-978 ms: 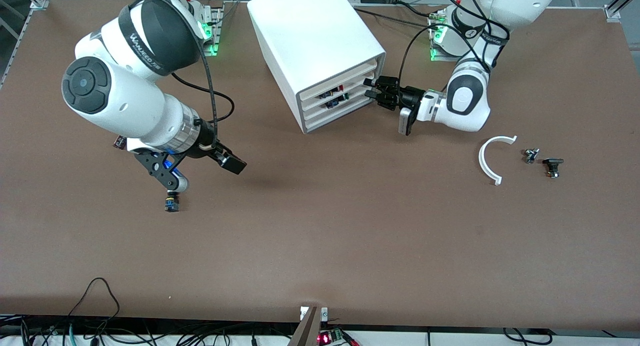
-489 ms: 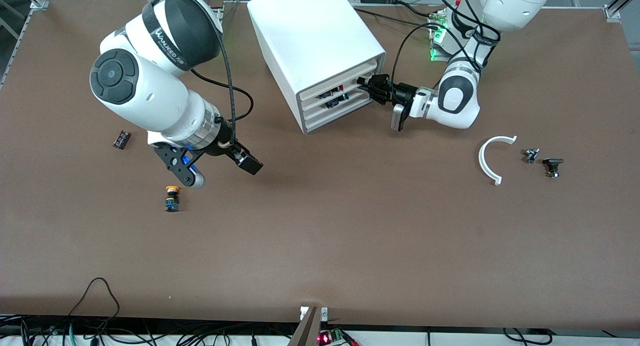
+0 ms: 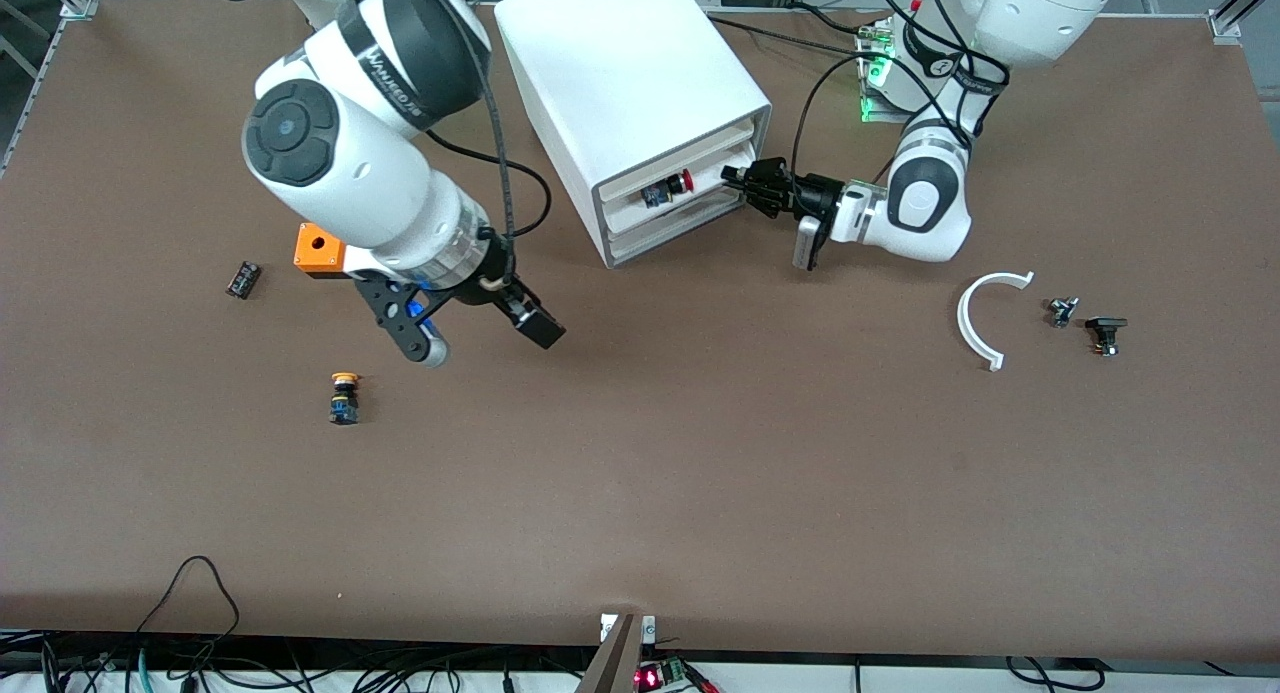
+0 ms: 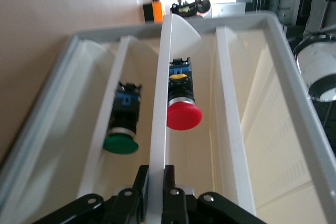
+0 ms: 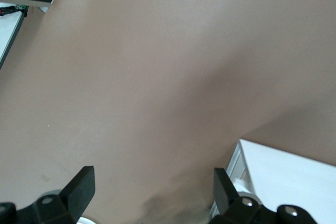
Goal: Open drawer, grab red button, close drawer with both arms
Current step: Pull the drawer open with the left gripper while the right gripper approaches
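The drawer (image 3: 712, 176), second from the top of the white cabinet (image 3: 620, 63), is pulled part way out. My left gripper (image 3: 737, 179) is shut on the drawer's white front tab (image 4: 157, 145), as the left wrist view (image 4: 156, 176) shows. The red-capped button (image 3: 683, 181) lies in the drawer, also seen in the left wrist view (image 4: 184, 114), with a green-capped button (image 4: 121, 142) in the compartment beside it. My right gripper (image 3: 485, 340) is open and empty over bare table, nearer the cabinet than the right arm's end. In the right wrist view (image 5: 152, 182) it has nothing between its fingers.
An orange box (image 3: 318, 248), a yellow-capped button (image 3: 344, 397) and a small black part (image 3: 243, 278) lie toward the right arm's end. A white curved piece (image 3: 980, 318) and two small parts (image 3: 1062, 311) (image 3: 1105, 333) lie toward the left arm's end. The cabinet's corner shows in the right wrist view (image 5: 289, 177).
The left gripper closed on the drawer's front and drew it out, so the red button now shows more fully. The right arm swung toward the cabinet, uncovering the orange box.
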Available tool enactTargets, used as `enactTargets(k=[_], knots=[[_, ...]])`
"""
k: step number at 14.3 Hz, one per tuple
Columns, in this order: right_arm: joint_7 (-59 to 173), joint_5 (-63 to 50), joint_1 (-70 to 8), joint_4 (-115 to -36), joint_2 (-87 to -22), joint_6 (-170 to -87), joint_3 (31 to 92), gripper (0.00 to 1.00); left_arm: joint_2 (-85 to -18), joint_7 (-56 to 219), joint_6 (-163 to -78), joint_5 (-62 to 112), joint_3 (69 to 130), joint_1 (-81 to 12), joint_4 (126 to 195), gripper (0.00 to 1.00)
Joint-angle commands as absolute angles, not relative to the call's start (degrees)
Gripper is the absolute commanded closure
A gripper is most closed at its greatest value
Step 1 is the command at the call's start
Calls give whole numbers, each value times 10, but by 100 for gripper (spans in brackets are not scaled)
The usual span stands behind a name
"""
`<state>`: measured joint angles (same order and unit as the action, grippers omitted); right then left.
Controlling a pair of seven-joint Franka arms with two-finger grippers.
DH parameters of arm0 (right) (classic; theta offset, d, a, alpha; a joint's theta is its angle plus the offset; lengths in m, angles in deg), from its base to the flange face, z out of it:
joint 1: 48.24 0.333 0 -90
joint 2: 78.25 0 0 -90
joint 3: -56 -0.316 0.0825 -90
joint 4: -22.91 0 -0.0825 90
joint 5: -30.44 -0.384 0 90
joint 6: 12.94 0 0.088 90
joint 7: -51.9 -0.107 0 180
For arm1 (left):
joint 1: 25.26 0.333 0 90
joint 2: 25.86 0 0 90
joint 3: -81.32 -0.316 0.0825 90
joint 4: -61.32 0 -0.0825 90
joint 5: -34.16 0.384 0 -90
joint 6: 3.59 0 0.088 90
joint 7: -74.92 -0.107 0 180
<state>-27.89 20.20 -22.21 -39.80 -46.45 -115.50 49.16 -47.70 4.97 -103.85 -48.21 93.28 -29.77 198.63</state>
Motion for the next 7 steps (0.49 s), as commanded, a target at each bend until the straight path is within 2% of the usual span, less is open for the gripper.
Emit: enactTargets(k=[1,7], knots=[[-341,202,-186,-369,-442,-1163,496,0,-503,79,-1043,-465,912,-290,1938,100],[-453,239,-106,-370,-412,-1195,498,0,-547,108,-1042,-400,868,-288,1851,100]])
